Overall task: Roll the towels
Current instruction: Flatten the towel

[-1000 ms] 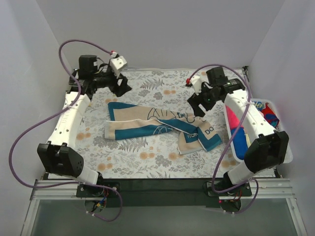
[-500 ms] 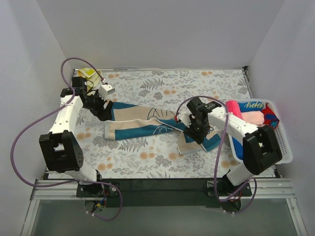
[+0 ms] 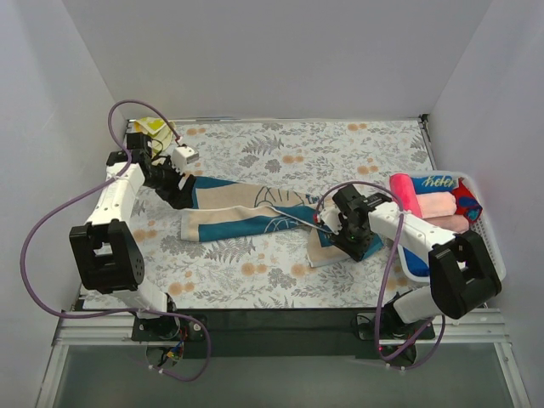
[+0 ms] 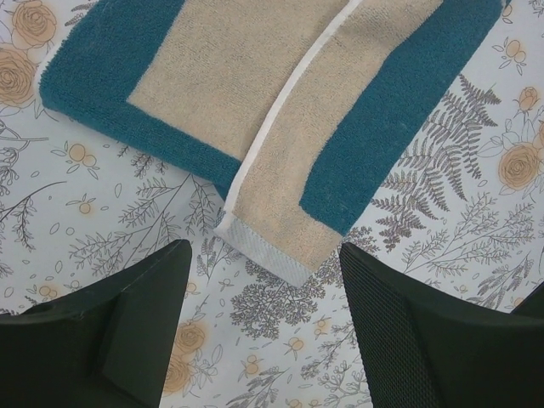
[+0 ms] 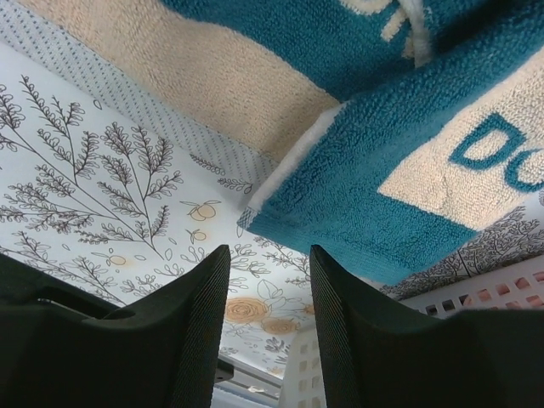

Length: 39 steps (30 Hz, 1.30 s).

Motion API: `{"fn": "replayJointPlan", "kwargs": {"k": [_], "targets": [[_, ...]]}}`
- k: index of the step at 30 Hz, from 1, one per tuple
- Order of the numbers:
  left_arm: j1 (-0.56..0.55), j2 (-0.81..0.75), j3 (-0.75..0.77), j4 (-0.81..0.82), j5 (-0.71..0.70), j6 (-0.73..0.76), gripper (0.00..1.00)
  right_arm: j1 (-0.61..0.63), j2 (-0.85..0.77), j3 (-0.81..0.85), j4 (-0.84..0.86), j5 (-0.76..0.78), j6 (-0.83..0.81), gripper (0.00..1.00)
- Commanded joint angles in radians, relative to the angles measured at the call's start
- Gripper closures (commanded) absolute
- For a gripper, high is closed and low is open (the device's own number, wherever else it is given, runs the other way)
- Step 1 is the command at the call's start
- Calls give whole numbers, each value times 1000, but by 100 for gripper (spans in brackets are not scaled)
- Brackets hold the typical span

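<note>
Change: both arms have dropped from above onto the two ends of the tan-and-blue towel (image 3: 255,214). Rolling appears not yet begun.
Left fingers (image 3: 180,194): spread wide and empty, poised over the towel's left corner.
Right fingers (image 3: 347,242): narrowed but parted, gripping nothing, beside the near right corner.
Towel: a rumpled strip across the middle.
Surface: floral covering (image 3: 280,144), with a white basket (image 3: 495,259) of rolled towels (image 3: 438,202) at the right and a yellow towel (image 3: 153,127) at the far left.
Room: plain pale walls (image 3: 272,59).
</note>
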Motion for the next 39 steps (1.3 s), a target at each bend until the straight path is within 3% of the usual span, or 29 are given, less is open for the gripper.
{"fn": "replayJointPlan", "kwargs": {"k": [1,11,23,24,28,29,39], "targets": [[4,-11,38,-1,-14,-8,34,0,-8,-13,46,-10,19,59],[4,9,53,-1,-20,-21,34,-2,67,-14,30,-42,11,67],[13,18,44,17,-29,-36,33,0,160,-34,35,3,11,60],[13,21,44,19,-31,-35,32,0,165,-42,36,12,13,62],[16,24,41,25,-20,-18,34,0,154,-25,41,20,33,95],[20,26,41,22,-14,-10,34,0,148,-19,38,17,36,98],[27,114,53,-54,49,33,37,0,33,9,-5,12,-2,99]]}}
